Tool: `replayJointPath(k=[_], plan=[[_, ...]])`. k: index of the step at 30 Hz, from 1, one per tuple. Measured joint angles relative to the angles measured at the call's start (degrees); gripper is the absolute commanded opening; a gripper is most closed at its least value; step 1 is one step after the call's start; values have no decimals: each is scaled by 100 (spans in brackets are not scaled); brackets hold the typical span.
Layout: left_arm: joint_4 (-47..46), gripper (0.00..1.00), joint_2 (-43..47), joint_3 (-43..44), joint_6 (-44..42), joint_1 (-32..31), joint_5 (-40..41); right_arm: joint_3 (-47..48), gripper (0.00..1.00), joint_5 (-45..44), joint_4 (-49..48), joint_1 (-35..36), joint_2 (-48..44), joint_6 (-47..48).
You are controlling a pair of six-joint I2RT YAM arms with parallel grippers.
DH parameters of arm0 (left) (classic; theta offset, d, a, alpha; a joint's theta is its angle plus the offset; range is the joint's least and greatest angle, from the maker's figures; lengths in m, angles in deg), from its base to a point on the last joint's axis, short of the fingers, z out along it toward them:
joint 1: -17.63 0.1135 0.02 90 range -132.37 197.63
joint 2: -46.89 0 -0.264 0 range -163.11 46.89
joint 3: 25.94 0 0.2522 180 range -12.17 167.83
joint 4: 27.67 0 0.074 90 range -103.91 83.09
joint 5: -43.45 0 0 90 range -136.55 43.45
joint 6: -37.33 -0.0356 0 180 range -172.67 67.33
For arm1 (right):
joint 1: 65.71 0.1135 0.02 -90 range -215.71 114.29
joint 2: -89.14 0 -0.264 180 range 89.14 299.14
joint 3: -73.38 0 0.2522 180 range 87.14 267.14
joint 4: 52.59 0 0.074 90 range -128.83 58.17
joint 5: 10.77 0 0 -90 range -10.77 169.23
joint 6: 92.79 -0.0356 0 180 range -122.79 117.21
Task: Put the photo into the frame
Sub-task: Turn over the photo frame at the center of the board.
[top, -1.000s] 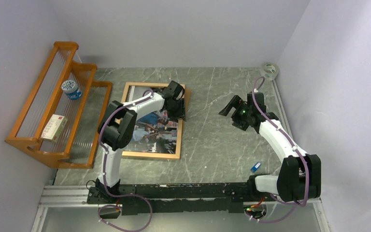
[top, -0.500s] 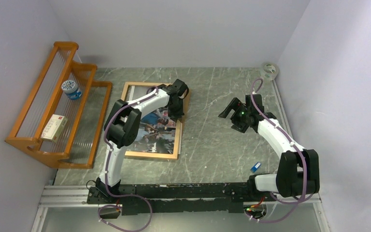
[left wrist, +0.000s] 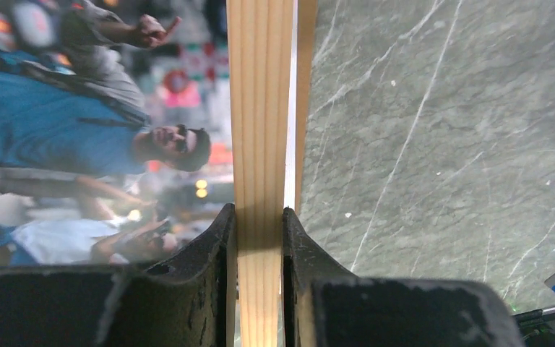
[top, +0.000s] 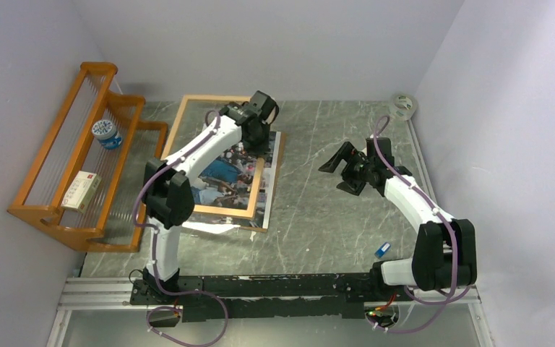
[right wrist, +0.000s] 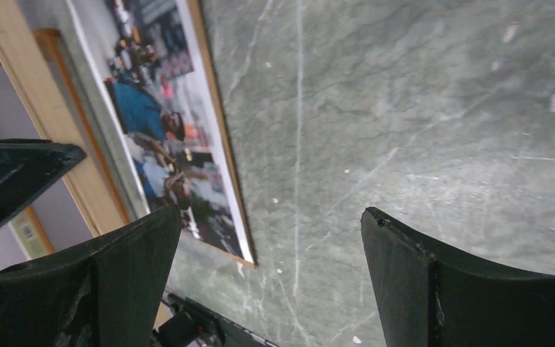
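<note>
My left gripper (top: 259,136) is shut on the right rail of the light-wood frame (top: 215,210) and holds it lifted and tilted above the table. In the left wrist view the rail (left wrist: 260,108) is pinched between the two jaws of the gripper (left wrist: 259,217). The photo (top: 272,165), with a man in a blue shirt (left wrist: 79,130), lies flat below on a brown backing board (left wrist: 305,108). My right gripper (top: 332,165) is open and empty over bare table to the right. The right wrist view shows the photo (right wrist: 152,137) and the raised frame (right wrist: 36,108) past that gripper (right wrist: 271,224).
An orange wooden rack (top: 65,181) stands at the left with a blue-and-white tub (top: 105,133) and a small box (top: 81,189) on it. A tape roll (top: 403,106) sits at the back right corner. A small blue item (top: 382,250) lies near the right arm's base.
My left gripper has lifted the frame's right side off the table and carried it back and left, uncovering the photo's right edge. My right gripper has shifted slightly left.
</note>
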Motion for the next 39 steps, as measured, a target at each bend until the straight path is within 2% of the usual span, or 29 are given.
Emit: replayJointPath(k=[7,12,16,21,27,34,36,39], plan=[[398,3,560,656,-304,190,380,2,99,551,-584,83,-203,-195],[457,2,866,1043,-533,330,157,11,99,901,-1147,127,-570,-481],[378,3,1091,1228,-546,330,-608,15,99,1082,-1786,127,-813,-931],[83,3,1200,1351,-428,308,-1971,52,99,1143,-2848,127,-1119,-1674],[-656,3,1215,1322,155,297,-3578,457,99,1390,-3792,140,-1106,-2310],[-2267,3,1445,855,1250,293,-5012,1019,99,1521,-4393,372,-984,-2597],[-2826,3,1478,662,1652,293,-5337,1207,95,1517,-4435,470,-905,-2597],[-3663,3,1484,367,2282,293,-5722,1425,84,1506,-4448,588,-778,-2599]])
